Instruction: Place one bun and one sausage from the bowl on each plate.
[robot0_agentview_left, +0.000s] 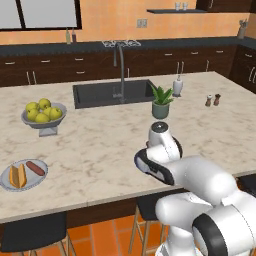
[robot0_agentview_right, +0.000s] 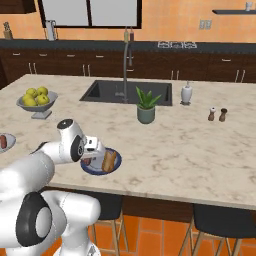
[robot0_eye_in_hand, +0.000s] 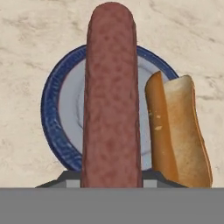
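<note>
My gripper (robot0_eye_in_hand: 111, 179) is shut on a reddish-brown sausage (robot0_eye_in_hand: 111, 96), held lengthwise just above the dark blue plate (robot0_eye_in_hand: 52, 113). A tan split bun (robot0_eye_in_hand: 179, 131) lies on that plate, to the right of the sausage in the hand view. From the right base view, the blue plate (robot0_agentview_right: 116, 169) sits near the counter's front edge with the bun (robot0_agentview_right: 109, 161) on it and the gripper (robot0_agentview_right: 91, 156) over its left side. At the far left a pale plate (robot0_agentview_left: 35, 181) carries another bun (robot0_agentview_left: 17, 176) and sausage (robot0_agentview_left: 35, 167). The bowl is in view.
A grey pedestal bowl of yellow-green fruit (robot0_agentview_left: 44, 117) stands behind the pale plate. Sink (robot0_agentview_left: 112, 92), potted plant (robot0_agentview_left: 161, 102), soap dispenser (robot0_agentview_left: 177, 86) and two shakers (robot0_agentview_left: 213, 100) lie farther back. Stools (robot0_agentview_right: 222, 222) stand under the front edge.
</note>
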